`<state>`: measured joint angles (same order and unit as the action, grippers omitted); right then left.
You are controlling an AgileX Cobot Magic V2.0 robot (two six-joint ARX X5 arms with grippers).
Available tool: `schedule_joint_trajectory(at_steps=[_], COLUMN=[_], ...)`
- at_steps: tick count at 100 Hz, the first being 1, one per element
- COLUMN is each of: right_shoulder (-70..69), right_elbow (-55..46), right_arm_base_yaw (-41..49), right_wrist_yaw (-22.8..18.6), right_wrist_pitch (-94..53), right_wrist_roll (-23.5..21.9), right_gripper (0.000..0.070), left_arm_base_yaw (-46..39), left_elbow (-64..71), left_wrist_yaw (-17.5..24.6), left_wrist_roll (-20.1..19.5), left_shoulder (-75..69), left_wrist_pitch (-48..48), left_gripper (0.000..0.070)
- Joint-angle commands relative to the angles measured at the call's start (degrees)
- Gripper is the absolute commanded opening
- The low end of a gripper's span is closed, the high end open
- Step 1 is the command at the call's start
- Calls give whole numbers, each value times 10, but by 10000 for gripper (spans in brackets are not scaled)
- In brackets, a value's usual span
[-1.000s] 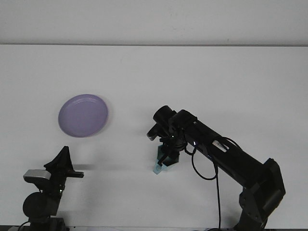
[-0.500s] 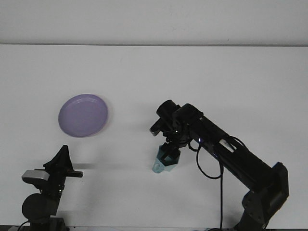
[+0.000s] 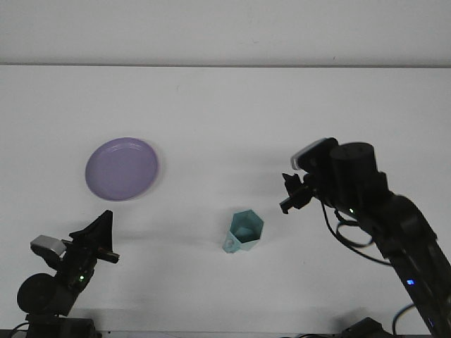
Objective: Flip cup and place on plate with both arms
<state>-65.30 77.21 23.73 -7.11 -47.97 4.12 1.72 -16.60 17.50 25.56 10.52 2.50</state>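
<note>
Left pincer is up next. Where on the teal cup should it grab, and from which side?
Grip the rim wall of the teal cup, coming down from above on its left side. It stands mouth-up with the opening clear, and nothing lies between it and the left pincer. Avoid the lower-left bump, probably the handle. The right pincer sits clear of it.

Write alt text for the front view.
A teal cup stands mouth-up on a white table, free of both arms. The right gripper hangs beside it; the left gripper waits below a purple plate.
</note>
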Motion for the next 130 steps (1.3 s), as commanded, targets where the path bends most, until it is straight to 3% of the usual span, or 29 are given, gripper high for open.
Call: schedule_joint_trajectory(at_steps=[1, 25, 53, 58, 67, 73, 86, 100, 130], right_shoulder=[54, 281, 463, 483, 504, 509, 510, 510, 510], right_elbow=[-72, -309, -459, -472, -479, -479, -479, -479, -479], right_arm_base_yaw=[-10, -59, -73, -74, -73, -73, -73, -73, -73], right_wrist_yaw=[5, 52, 113, 121, 132, 132, 131, 131, 131], right_wrist_pitch=[54, 195, 240, 239, 248, 249, 248, 248, 252], right_wrist_roll=[-30, -61, -63, -63, -74, -74, -74, -73, -73], right_gripper=[307, 307, 307, 307, 308, 307, 307, 307, 307], left_arm_base_yaw=[3, 43, 151, 171, 205, 228, 277, 325, 396], left_elbow=[-40, -209, -407, -438, -492, -528, -608, -685, -777], left_wrist_yaw=[22, 58, 62, 62, 61, 61, 60, 33, 13], left_wrist_roll=[7, -34, -133, -147, -170, -186, -207, -213, -220], left_shoulder=[36, 221, 444, 482, 549, 594, 692, 786, 927], left_wrist_pitch=[-4, -91, -259, -286, -333, -367, -438, -497, -549], left_gripper=[12, 12, 24, 86, 281, 339, 356, 470, 475])
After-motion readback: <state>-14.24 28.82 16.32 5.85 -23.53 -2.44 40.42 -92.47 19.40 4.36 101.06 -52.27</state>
